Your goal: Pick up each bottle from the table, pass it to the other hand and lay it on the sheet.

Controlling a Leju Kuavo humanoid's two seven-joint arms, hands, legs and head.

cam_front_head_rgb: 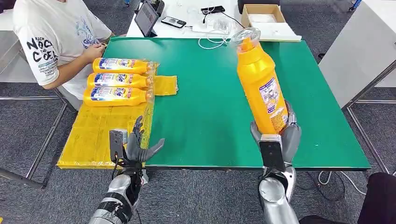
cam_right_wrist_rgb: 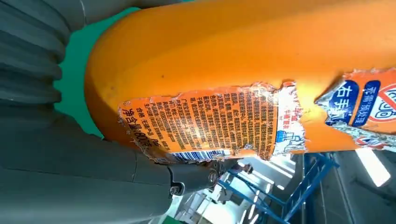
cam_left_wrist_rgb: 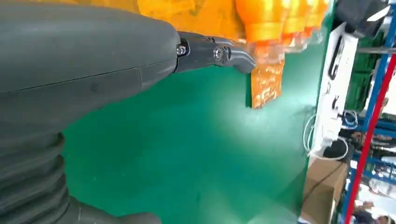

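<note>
Orange plastic, smooth and glossy, made up the bottle [cam_front_head_rgb: 259,79] that the right hand [cam_front_head_rgb: 275,135] clasped around its lower body, holding it upright and lifted over the green table [cam_front_head_rgb: 205,107] near the front right edge. Its size suggested some weight, and the clear cap end at the top would make it top-heavy in a low grip. The torn paper label [cam_right_wrist_rgb: 210,123] offered more friction than the slick bare wall, so the receiving hold was probably best taken mid-body, above the right hand's fingers. The left hand [cam_front_head_rgb: 135,144] hung empty with fingers spread beside the yellow sheet [cam_front_head_rgb: 100,133], where three bottles [cam_front_head_rgb: 119,80] already lay side by side.
</note>
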